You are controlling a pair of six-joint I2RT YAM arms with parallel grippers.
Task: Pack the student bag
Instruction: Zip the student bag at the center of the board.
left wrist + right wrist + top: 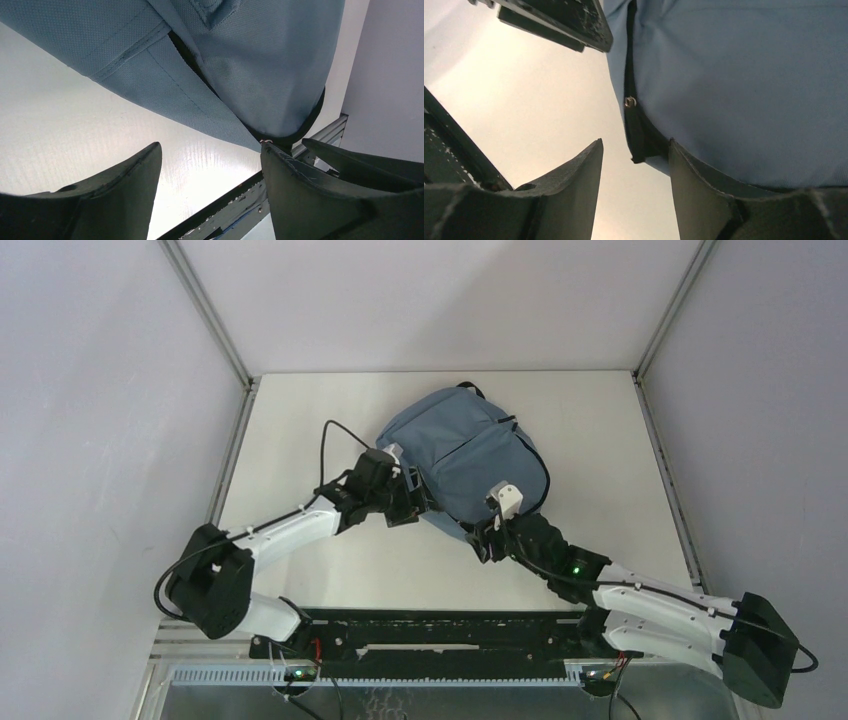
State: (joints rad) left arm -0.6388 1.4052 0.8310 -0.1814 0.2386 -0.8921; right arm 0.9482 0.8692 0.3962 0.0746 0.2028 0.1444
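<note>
Up close, the left gripper's [210,145] jaws stand apart, one fingertip [272,152] touching the student bag's [470,445] near corner. The right gripper's [635,141] jaws also gape, beside a black zipper strip [630,100]. Both wrist views crop the bag to bare cloth; farther back it lies flat on the white table [590,460], grey-blue, rounded top toward the far wall, near edge hidden under both grippers.

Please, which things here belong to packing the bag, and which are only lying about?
For the job: soft grey-blue fabric backpack; left end effector; right end effector.
Only around: flat white table; pale grey enclosure walls.
</note>
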